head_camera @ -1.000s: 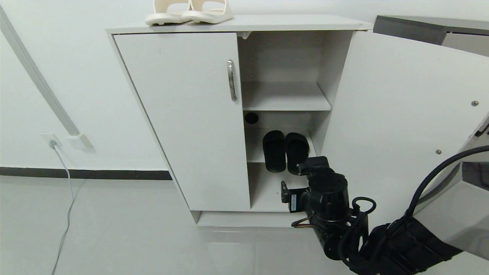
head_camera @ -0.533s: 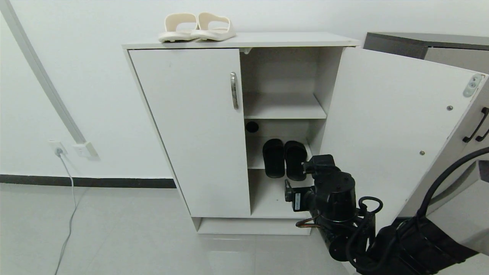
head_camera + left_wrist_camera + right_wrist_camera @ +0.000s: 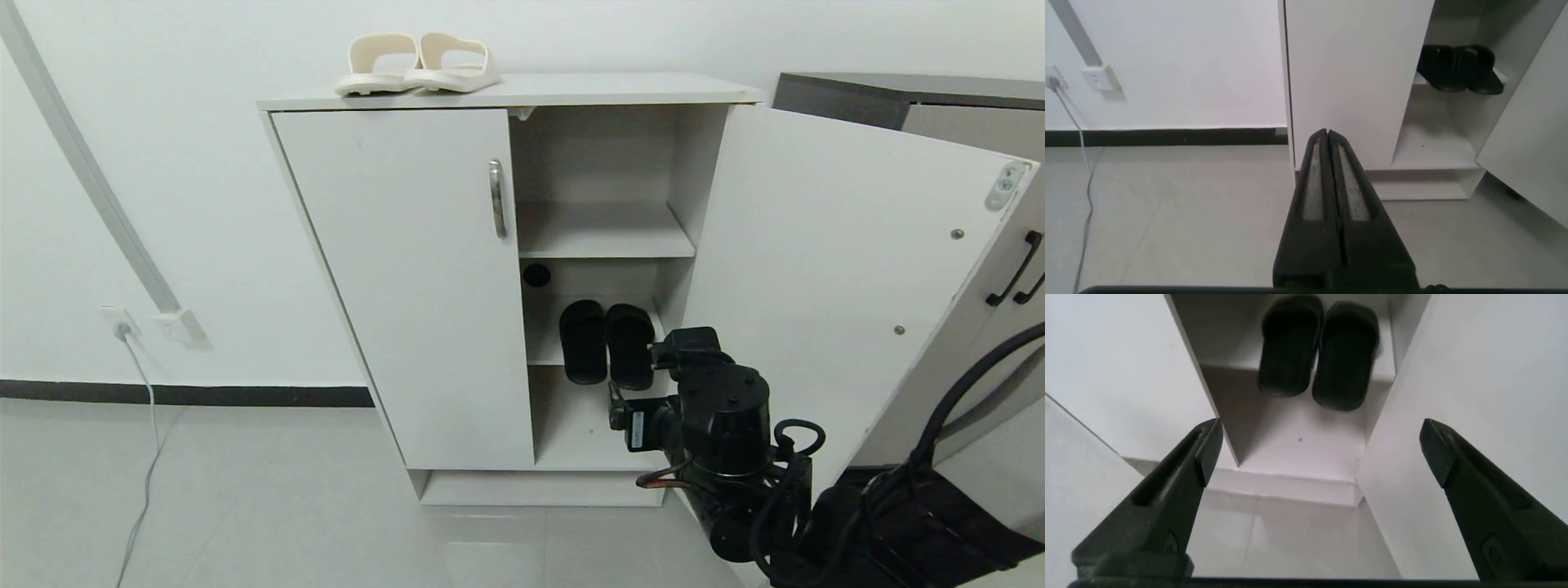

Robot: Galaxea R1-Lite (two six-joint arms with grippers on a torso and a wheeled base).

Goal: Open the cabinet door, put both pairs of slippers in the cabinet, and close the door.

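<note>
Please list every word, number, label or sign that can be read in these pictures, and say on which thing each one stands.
No text can be read.
Small white sticker on the right arm's wrist: too small to read.
Cabinet, cream slippers, black slippers, wall socket: no print to be seen.

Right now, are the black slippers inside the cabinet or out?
Inside: the black slippers sit together on the cabinet's lower shelf, its right door open.

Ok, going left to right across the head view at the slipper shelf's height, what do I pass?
First the wall socket, then closed door → black slippers → open door.
</note>
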